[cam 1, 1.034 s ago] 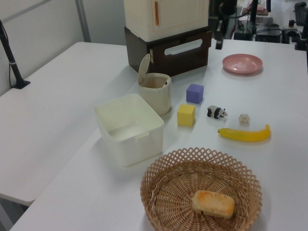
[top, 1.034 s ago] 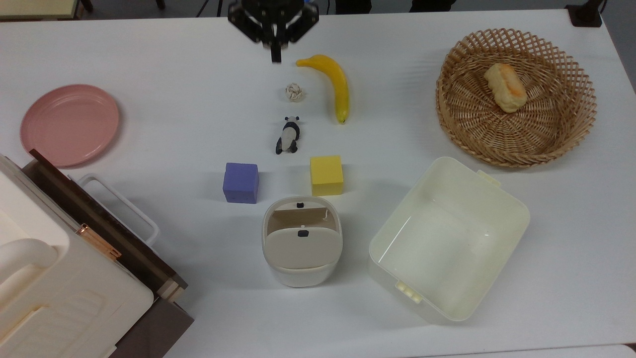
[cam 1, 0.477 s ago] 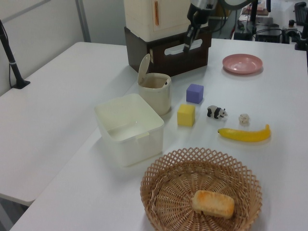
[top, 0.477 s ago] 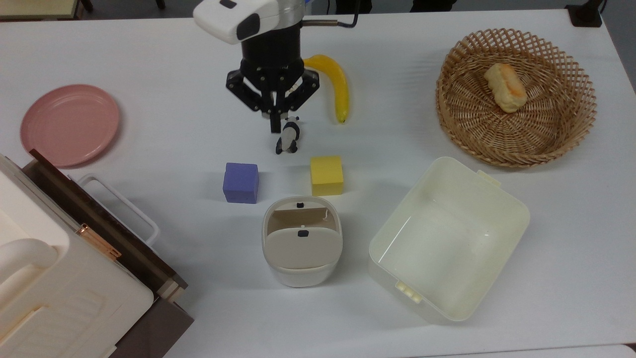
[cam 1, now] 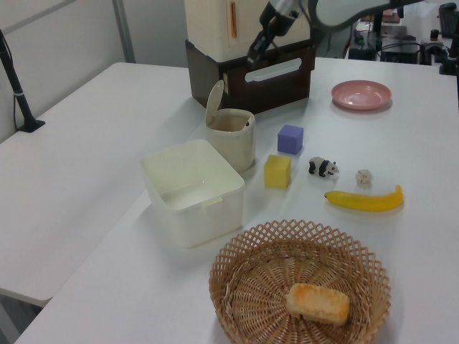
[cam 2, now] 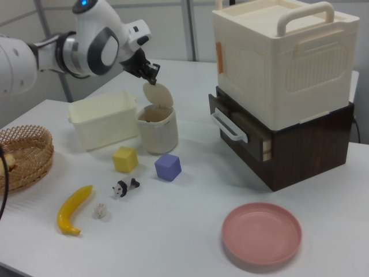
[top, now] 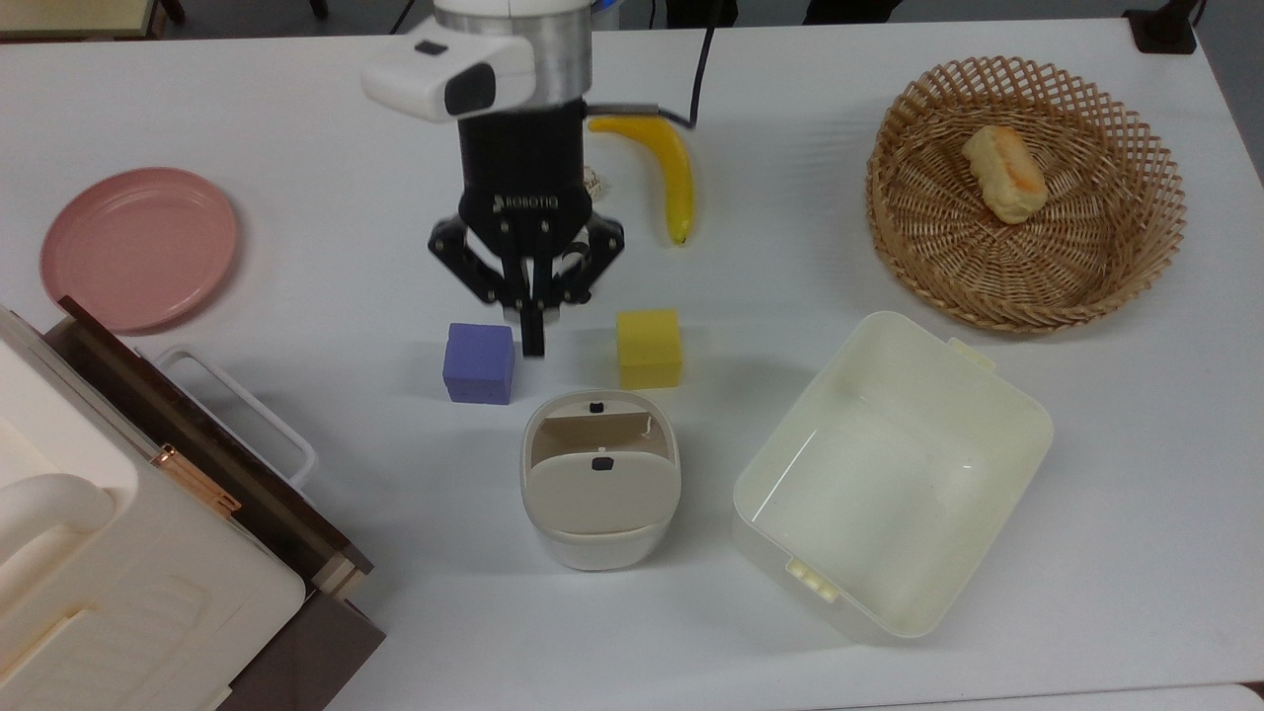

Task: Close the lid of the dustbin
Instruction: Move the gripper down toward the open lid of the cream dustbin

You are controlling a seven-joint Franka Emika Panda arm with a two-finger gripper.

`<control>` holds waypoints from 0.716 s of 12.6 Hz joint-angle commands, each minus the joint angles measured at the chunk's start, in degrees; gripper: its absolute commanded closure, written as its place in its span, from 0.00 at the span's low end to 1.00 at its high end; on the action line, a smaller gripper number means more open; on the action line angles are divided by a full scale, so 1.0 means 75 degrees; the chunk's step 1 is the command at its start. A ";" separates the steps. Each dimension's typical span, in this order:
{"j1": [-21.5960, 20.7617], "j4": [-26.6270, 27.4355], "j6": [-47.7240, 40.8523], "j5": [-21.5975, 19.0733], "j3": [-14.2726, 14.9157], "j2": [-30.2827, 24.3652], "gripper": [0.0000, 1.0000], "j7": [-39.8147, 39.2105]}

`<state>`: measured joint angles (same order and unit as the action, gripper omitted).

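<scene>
Clearly, the approach step is in hand. From the top view, the gripper hangs clenched and empty between the purple cube and the yellow cube, short of the dustbin, whose lid stands open. From the left view, the lid tilts up behind the bin, near the pale tub. From the right view, the gripper is just above the lid; next it should push the lid forward and down.

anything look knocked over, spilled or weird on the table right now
Nothing is spilled or broken. The toy panda stands on its feet near the banana, and the dustbin has its lid standing open. The gripper hangs above the cubes, fingers together.
</scene>
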<state>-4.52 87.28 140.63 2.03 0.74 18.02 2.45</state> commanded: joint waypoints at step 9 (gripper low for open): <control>-0.0112 -0.0809 0.2694 -0.0001 -0.0028 0.1277 1.00 -0.0256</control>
<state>-4.74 82.98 159.08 2.03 0.67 25.66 1.75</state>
